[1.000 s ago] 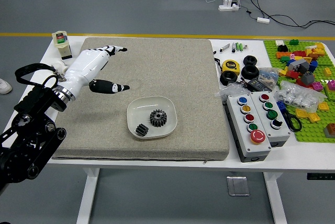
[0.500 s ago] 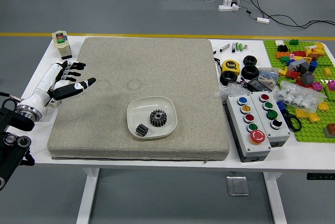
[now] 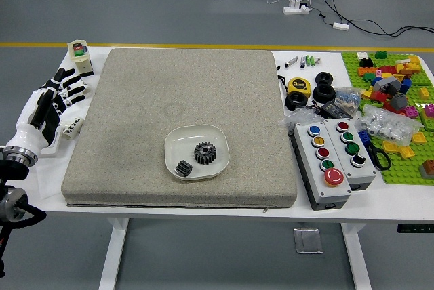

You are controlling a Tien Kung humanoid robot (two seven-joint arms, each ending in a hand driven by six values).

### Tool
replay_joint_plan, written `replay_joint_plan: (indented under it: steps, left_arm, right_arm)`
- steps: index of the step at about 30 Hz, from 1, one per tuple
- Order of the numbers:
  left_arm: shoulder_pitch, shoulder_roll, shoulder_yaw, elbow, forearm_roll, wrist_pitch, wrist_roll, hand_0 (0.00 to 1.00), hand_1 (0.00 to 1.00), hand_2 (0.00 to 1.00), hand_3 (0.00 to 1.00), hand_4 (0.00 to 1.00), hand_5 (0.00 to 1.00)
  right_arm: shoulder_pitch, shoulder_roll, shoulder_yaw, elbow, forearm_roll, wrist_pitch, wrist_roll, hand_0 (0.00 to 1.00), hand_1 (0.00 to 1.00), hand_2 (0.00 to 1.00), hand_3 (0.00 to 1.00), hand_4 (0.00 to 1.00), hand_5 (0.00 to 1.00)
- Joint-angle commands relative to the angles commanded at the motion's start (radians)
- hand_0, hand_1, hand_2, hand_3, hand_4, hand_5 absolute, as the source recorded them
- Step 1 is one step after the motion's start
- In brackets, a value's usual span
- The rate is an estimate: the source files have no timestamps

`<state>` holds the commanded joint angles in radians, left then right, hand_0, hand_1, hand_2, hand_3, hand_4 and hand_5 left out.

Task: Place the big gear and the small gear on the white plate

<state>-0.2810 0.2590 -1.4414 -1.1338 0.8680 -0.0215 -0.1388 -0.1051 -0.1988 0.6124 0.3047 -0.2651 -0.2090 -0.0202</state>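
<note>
Both gears lie inside the white plate [image 3: 178, 142], which rests on the beige mat. The big gear [image 3: 205, 153] is flat, right of the plate's middle. Just left of it and closer to the table's near edge is the small gear [image 3: 184, 168], apart from it. My left hand [image 3: 68, 91] is over the table's left edge, well left of the plate, with its fingers spread and nothing in them.
The mat [image 3: 135, 100] covers the table's left and middle part. Button boxes [image 3: 332, 161], black wheels [image 3: 296, 100], a yellow tape measure [image 3: 299, 87] and toy bricks on green baseplates [image 3: 407, 168] stand to the right. A small box-like thing [image 3: 80, 57] stands at the back left.
My left hand has drawn back to the left, from over the mat to the table's left edge. Both gears and the plate have stayed still.
</note>
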Motion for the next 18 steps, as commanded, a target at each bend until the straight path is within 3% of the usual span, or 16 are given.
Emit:
replay_joint_plan:
  steps: [18]
  left_arm:
    - [0.014,-0.004,-0.024,0.009,-0.011,-0.007,-0.002,0.775,0.839,0.896,0.867,0.947,0.986]
  right_arm:
    - [0.003,-0.003,-0.006,0.001,0.003,-0.001,0.001,0.756,0.798,0.824,0.748,0.927,0.787]
